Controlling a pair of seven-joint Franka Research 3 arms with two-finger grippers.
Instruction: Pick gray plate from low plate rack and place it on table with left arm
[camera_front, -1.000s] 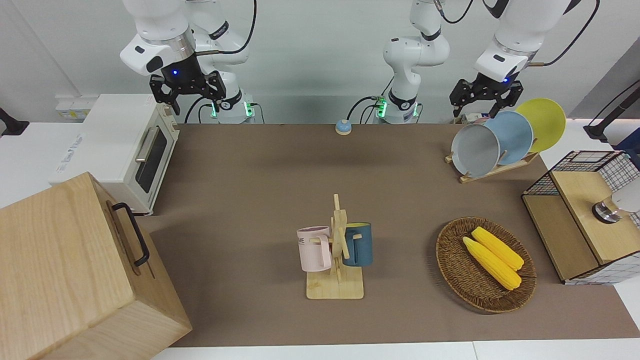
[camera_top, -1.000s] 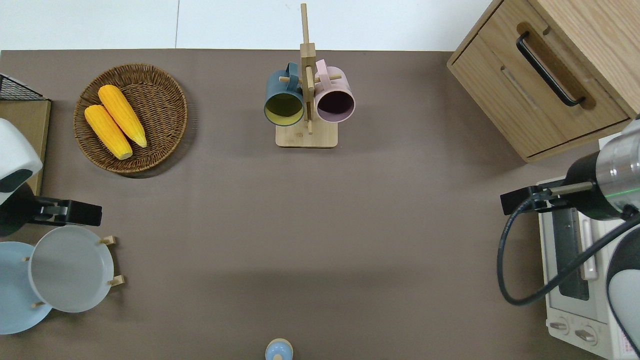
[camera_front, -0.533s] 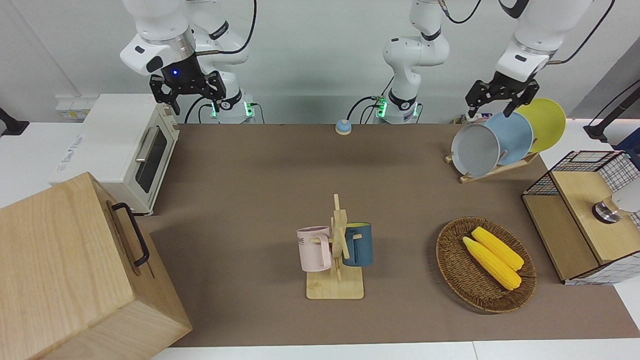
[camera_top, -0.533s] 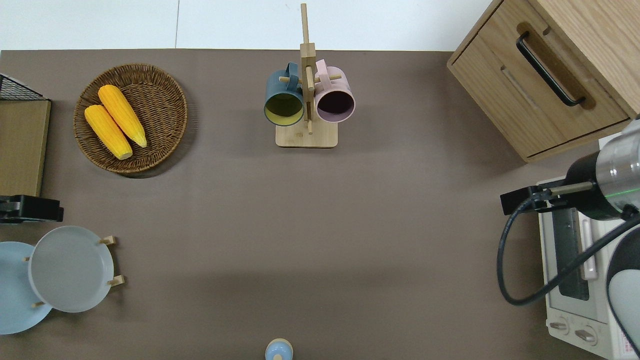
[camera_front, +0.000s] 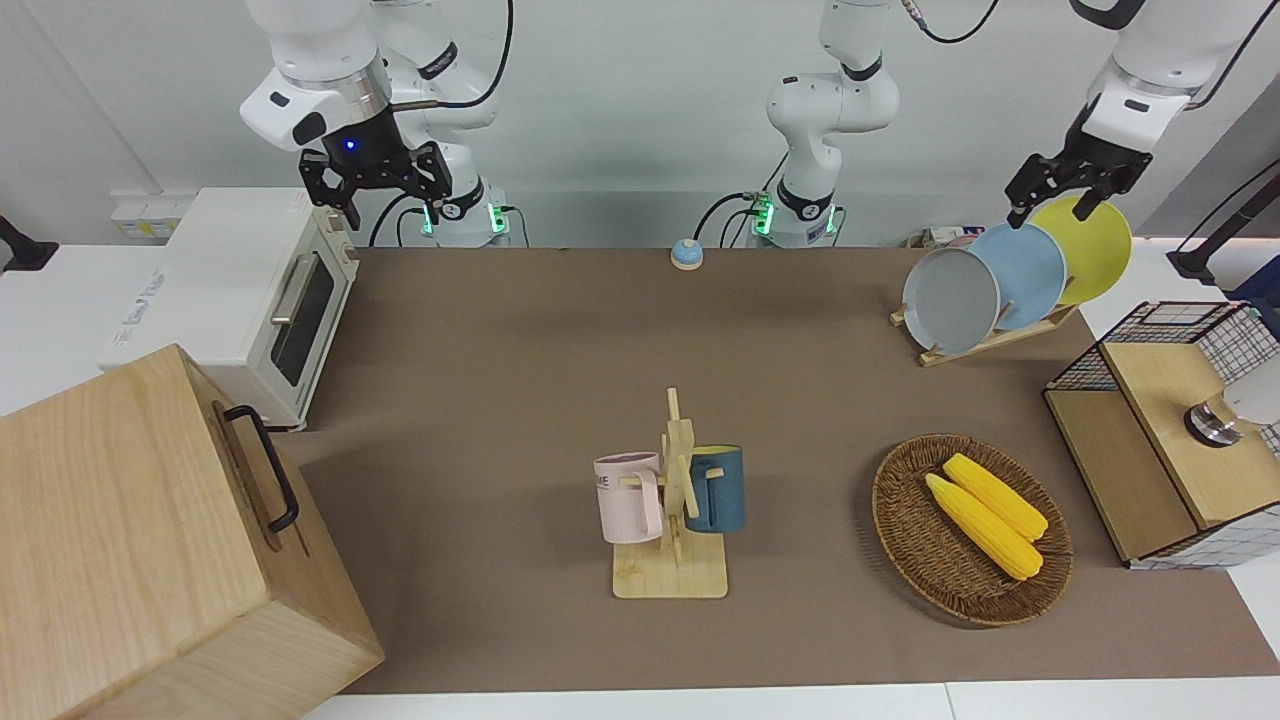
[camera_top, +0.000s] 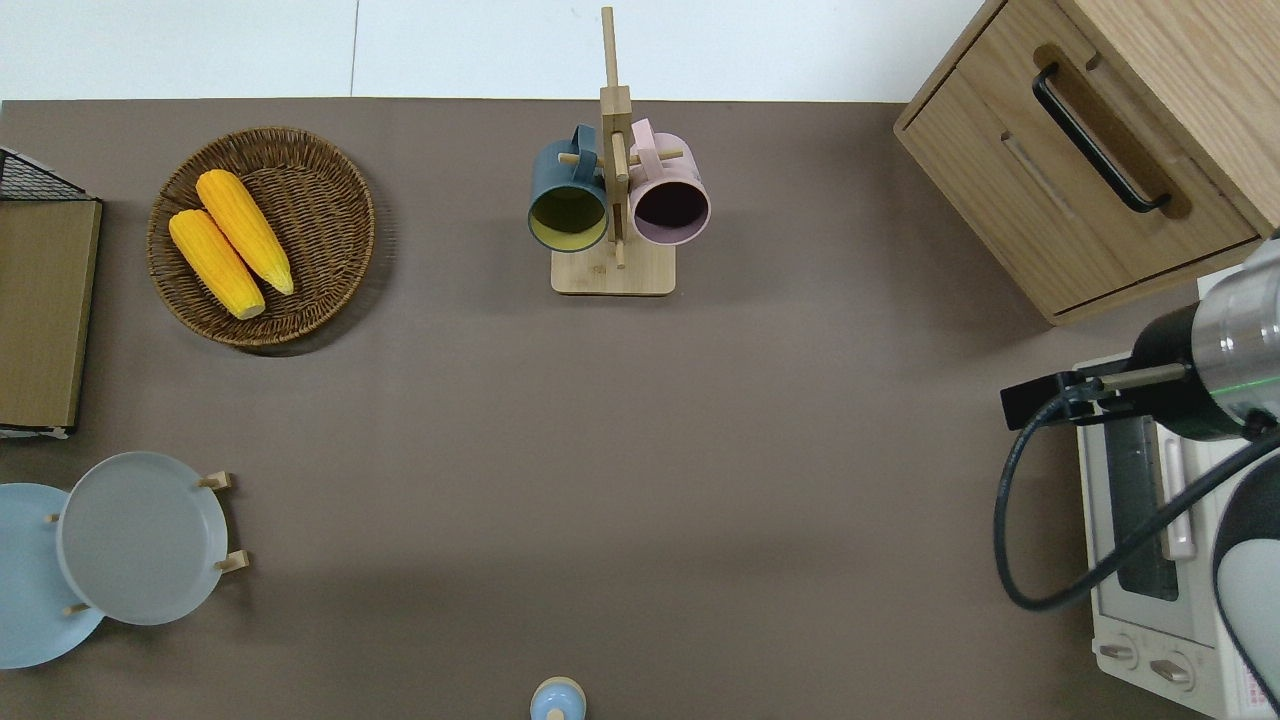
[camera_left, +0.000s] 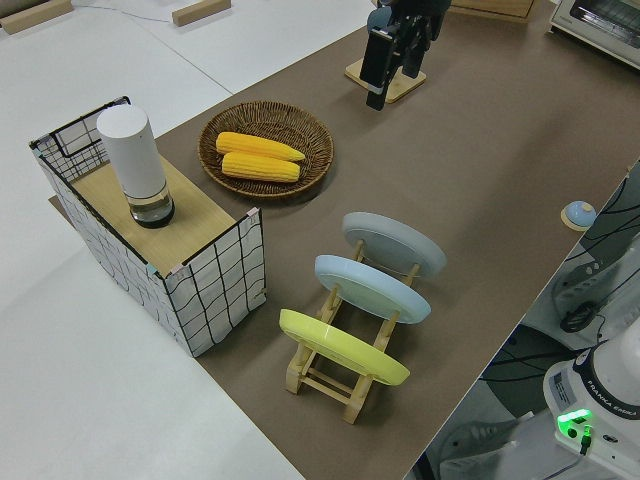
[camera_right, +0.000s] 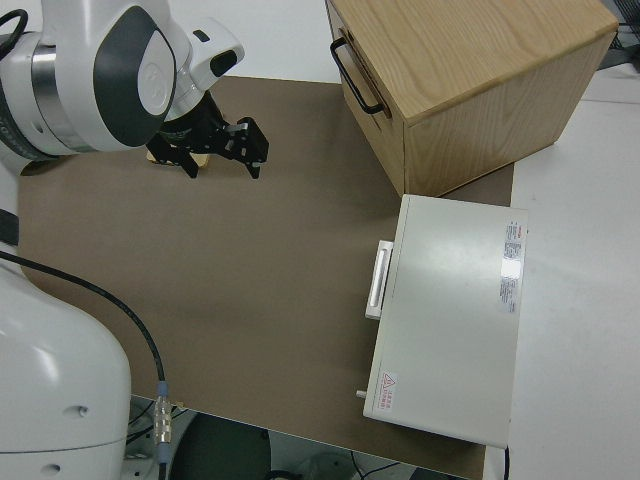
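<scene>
The gray plate (camera_front: 950, 300) (camera_top: 140, 538) (camera_left: 393, 243) leans in the low plate rack (camera_front: 985, 340) (camera_left: 330, 375) at the left arm's end of the table (camera_front: 500, 350), in the slot toward the table's middle. Nothing touches it. My left gripper (camera_front: 1060, 212) (camera_left: 393, 62) hangs open and empty high in the air, seen against the yellow plate's top edge in the front view. It is out of the overhead view. The right arm is parked with its gripper (camera_front: 372, 195) (camera_right: 218, 158) open.
A light blue plate (camera_front: 1025, 275) and a yellow plate (camera_front: 1090, 250) fill the rack's other slots. Farther from the robots lie a wicker basket (camera_front: 915, 545) with corn, a wire-grid box (camera_front: 1170, 440) and a mug stand (camera_front: 675, 500). A wooden cabinet (camera_front: 150, 540) and toaster oven (camera_front: 240, 300) stand at the right arm's end.
My left gripper has swung away from the gray plate toward the table's end, leaving the overhead view. The plate stays in the rack. The right arm has not moved.
</scene>
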